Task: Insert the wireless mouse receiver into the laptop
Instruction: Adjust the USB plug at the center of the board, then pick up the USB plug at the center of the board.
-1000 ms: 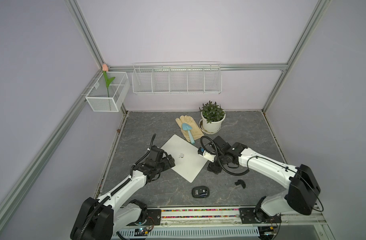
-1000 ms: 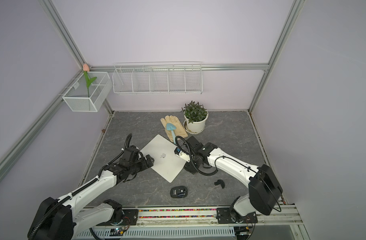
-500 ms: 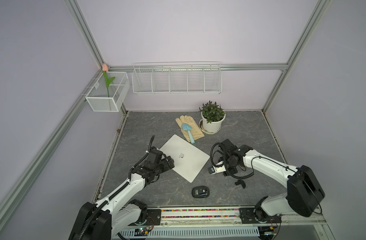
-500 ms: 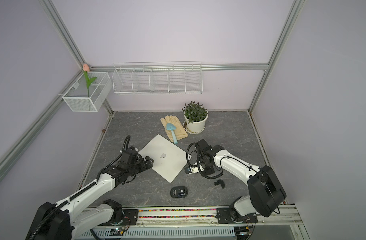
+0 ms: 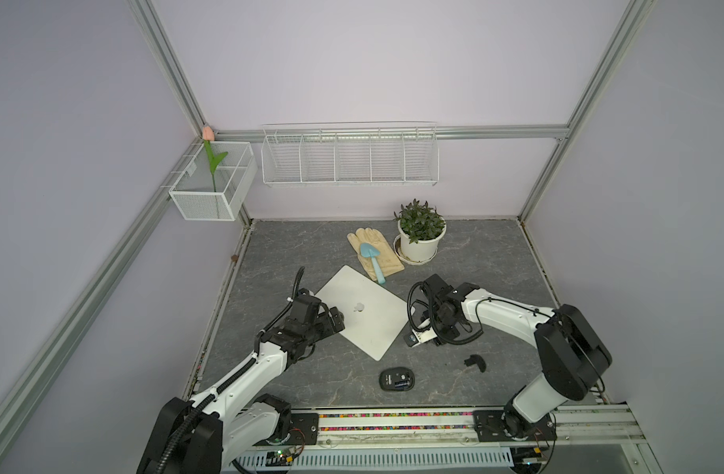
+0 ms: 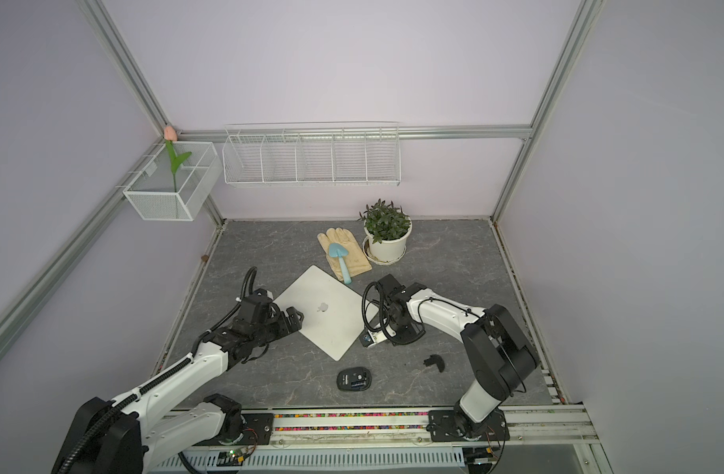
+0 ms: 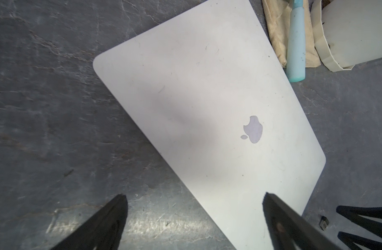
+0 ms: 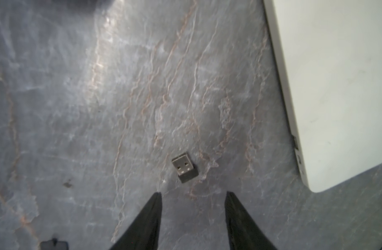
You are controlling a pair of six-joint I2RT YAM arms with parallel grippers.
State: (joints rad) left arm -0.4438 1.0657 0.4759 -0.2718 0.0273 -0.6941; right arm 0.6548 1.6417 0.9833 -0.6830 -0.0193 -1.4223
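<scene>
**Right wrist view: receiver sits just past the pincer tips**

So the receiver (image 8: 185, 167) is lying loose on the bare tabletop (image 8: 77, 108), somewhere around the middle and a bit closer to the front edge than the back. It's right beside the laptop (image 8: 337, 86) but not touching it, near one rounded corner and next to the side edge where the ports (image 8: 296, 142) are.

The right pincer (image 8: 193, 193) is about half open with nothing in it, and the receiver is just ahead of its tips, pretty much on the centre line between them. The receiver's long axis runs roughly along the pincer's reach, skewed a little. The black cap end faces the tips and the metal plug end points away. I reckon the fingers would close across its narrow width, which is what you'd want, but the thing is tiny and lying flat, so the descent has to be spot on.

The right arm is clearly the nearer one. The left pincer (image 7: 194, 194) is spread wide and empty on the far side of the laptop, one finger over the lid and one over the tabletop.

In a top view, the mouse (image 5: 397, 378) is belly-up near the front edge, with its cover piece (image 5: 475, 362) off toward the right.
</scene>
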